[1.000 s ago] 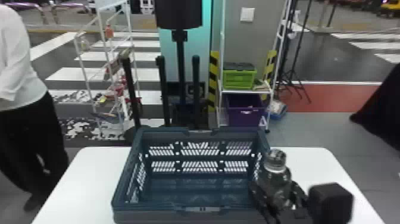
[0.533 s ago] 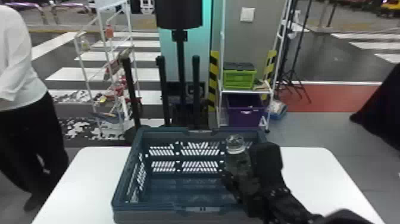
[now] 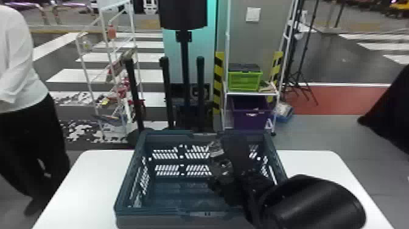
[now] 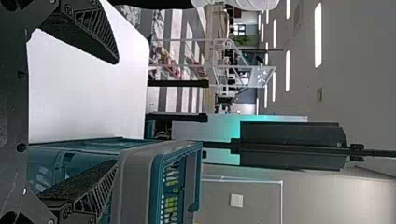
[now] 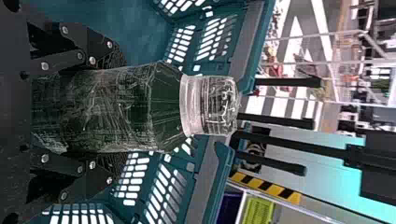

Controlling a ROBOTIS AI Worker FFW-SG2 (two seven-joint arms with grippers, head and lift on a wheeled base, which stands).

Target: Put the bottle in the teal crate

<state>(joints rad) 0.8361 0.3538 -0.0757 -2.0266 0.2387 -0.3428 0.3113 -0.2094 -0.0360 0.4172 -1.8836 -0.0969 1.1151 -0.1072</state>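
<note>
A: Where's the btl. rn?
B: The bottle [image 3: 220,166], clear w/ a clear cap, hangs roughly upright, cap up, in the R part of the teal crate's [image 3: 126,185] opening. Can't tell if its base touches the crate floor.
A: And the R claw [image 3: 223,182]?
B: Clamped on the bottle, one finger per side, w/ slatted crate walls around in the R wrist view.
A: L side?
B: The L claw [image 4: 116,113] has its fingers wide apart, near the crate; one shows against the white table [image 3: 85,185], the other against the crate.
A: Bkgd.?
B: Crate sits on the table. Beyond: a white rack [image 3: 114,4] at L, black posts [image 3: 200,91] at ctr., plus a shelf unit [image 3: 249,93] w/ a green box [image 3: 245,80] above a purple bin [image 3: 252,118].
</note>
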